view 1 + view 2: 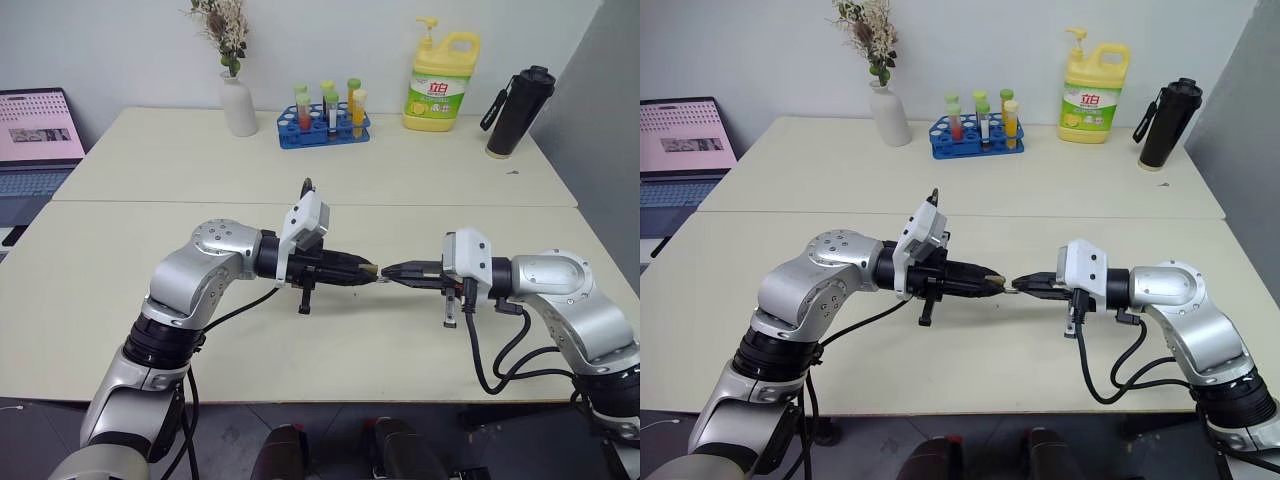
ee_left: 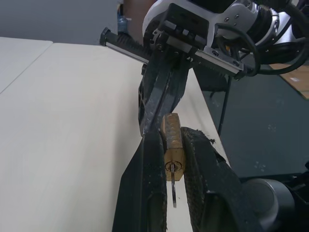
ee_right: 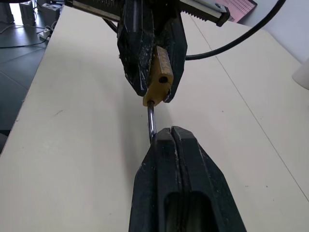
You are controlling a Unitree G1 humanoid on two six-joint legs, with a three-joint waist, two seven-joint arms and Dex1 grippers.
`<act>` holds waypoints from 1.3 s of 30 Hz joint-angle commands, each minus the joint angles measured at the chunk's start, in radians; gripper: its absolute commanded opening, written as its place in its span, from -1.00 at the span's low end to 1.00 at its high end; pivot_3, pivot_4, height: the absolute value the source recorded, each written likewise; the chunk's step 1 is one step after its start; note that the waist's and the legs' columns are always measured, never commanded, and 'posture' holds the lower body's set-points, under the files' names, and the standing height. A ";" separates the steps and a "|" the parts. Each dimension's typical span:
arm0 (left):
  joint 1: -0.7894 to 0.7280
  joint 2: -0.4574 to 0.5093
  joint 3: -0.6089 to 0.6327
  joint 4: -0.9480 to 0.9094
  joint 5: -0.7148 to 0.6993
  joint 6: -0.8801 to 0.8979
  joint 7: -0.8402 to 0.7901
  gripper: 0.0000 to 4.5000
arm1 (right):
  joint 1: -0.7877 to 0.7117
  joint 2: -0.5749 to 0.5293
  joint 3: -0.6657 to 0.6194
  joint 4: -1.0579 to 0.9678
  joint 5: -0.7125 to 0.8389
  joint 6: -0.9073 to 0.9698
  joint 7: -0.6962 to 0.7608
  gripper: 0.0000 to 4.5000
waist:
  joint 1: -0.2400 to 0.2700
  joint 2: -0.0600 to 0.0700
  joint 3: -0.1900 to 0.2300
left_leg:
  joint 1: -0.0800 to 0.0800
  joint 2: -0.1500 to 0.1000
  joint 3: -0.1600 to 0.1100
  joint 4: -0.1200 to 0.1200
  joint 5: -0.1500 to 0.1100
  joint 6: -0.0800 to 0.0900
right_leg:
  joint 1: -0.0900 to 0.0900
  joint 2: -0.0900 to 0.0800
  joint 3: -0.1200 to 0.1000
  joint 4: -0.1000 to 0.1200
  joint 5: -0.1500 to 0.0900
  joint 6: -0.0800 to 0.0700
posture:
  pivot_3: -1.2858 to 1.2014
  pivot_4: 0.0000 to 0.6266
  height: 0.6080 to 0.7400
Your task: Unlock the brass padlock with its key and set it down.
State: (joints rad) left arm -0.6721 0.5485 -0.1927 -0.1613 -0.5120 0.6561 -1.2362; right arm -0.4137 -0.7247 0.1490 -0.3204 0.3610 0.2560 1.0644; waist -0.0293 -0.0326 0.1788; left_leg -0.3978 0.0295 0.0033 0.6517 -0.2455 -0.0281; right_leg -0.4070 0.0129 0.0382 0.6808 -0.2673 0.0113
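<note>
The small brass padlock [image 2: 172,142] is pinched between the two black fingers of my left gripper [image 1: 366,270], held level above the table's middle. The thin silvery key [image 2: 173,195] sticks out of its keyhole, on the end facing my left wrist. From the other end the silvery shackle [image 3: 151,118] runs straight out, with one leg's hole in the brass showing bare. My right gripper [image 3: 170,131] faces the left one tip to tip and is shut beside that shackle's far end. In the head views the lock [image 1: 996,281] is a gold speck between the two grippers.
Along the back of the cream table [image 1: 150,215] stand a white vase with dried flowers [image 1: 238,100], a blue rack of test tubes [image 1: 325,125], a yellow detergent bottle [image 1: 442,85] and a black flask [image 1: 518,110]. A laptop [image 1: 38,140] sits off the left edge.
</note>
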 commanded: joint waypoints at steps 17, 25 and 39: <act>0.032 -0.027 0.034 -0.011 -0.105 0.202 0.119 -0.93 | 0.120 -0.078 0.004 0.046 -0.160 -0.136 0.030 -1.00 | 0.004 0.000 0.000 | 0.000 0.000 -0.001 0.000 0.000 0.000 | 0.000 0.000 0.000 0.000 0.000 0.000 | 0.03 -0.52 1.00; 0.094 -0.087 0.018 0.075 -0.121 0.359 0.252 -0.93 | 0.287 -0.061 -0.042 -0.098 -0.104 -0.083 -0.045 -0.02 | -0.003 0.000 0.000 | 0.000 0.000 -0.001 0.001 0.000 0.000 | 0.000 0.000 0.000 0.001 0.000 0.000 | 0.03 -0.52 1.00; 0.058 -0.203 0.016 0.333 -0.075 0.360 0.325 -0.93 | 0.245 0.018 -0.014 -0.144 -0.059 0.030 -0.115 1.00 | -0.001 0.000 0.000 | -0.002 0.000 -0.001 0.007 0.000 0.000 | 0.001 0.001 0.000 0.001 0.001 0.001 | 0.03 -0.52 1.00</act>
State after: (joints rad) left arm -0.6020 0.3466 -0.1791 0.1622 -0.5992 1.0340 -0.9057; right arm -0.1506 -0.7082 0.1416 -0.4425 0.3003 0.2912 0.9579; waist -0.0299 -0.0329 0.1785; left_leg -0.3993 0.0291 0.0024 0.6590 -0.2457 -0.0280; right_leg -0.4059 0.0140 0.0381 0.6822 -0.2664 0.0128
